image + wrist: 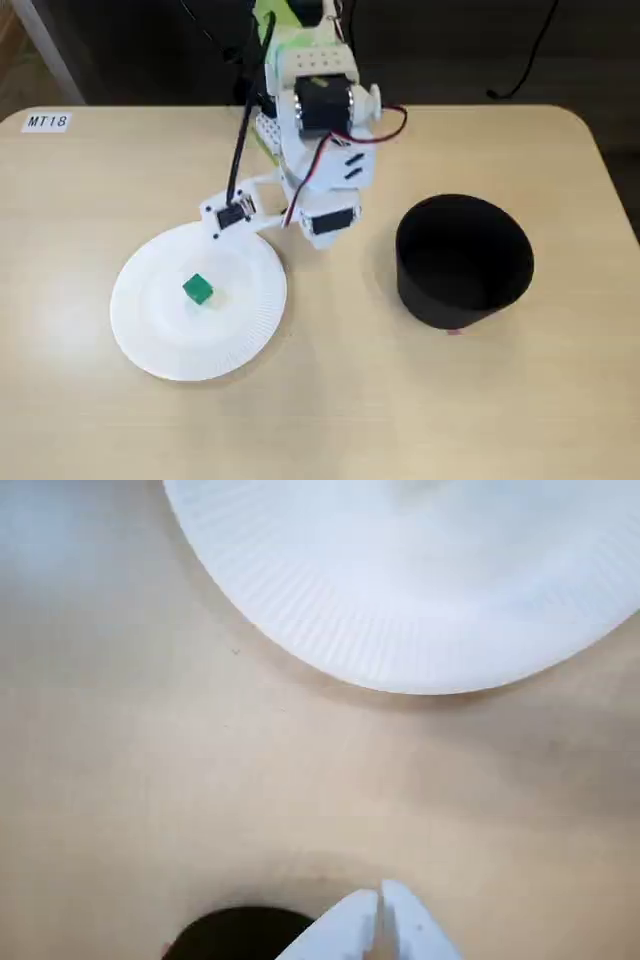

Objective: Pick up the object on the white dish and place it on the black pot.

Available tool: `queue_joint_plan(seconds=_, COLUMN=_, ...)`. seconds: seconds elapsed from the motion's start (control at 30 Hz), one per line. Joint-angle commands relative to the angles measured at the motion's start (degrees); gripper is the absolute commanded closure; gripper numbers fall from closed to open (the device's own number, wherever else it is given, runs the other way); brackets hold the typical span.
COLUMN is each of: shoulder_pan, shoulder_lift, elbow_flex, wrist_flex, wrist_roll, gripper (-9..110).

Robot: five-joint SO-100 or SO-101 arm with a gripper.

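One small green cube [198, 290], sitting near the centre of the one white paper plate [150, 340]. One black pot [463, 262] right of plate. Hand [380, 905] closed, empty, above bare counter [150, 780].

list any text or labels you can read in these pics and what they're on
"MT18" – on a small white label stuck to the far left corner of the table in the fixed view.

Nothing else is readable; the arm, white dish and black pot show no legible markings.
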Motion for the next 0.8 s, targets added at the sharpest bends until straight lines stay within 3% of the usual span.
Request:
queue_joint_plan(seconds=0.0, shoulder_pan=0.88, shoulder_lift=-0.53, elbow_flex=-2.72, wrist_flex=1.58, wrist_roll=0.97, gripper=101)
queue_joint_plan(seconds=0.2, shoulder_pan=2.37, shoulder_lift=-2.72, elbow_flex=-2.37, wrist_flex=3.60, wrist_roll=5.01, gripper=101)
queue_joint_plan(seconds=0.4, shoulder_pan=3.43, shoulder_lift=-2.11, elbow_flex=-1.76, wrist_flex=3.78, wrist_roll=5.36, gripper=75)
queue_joint_plan(seconds=0.5, shoulder_pan=4.13, shoulder_lift=-0.88, elbow_flex=-1.76, wrist_flex=3.52, wrist_roll=6.33, gripper=68)
queue_joint_plan(seconds=0.77, shoulder_pan=6.50, shoulder_lift=-0.97, elbow_flex=-1.93, wrist_flex=1.41, wrist_roll=13.89, gripper=72)
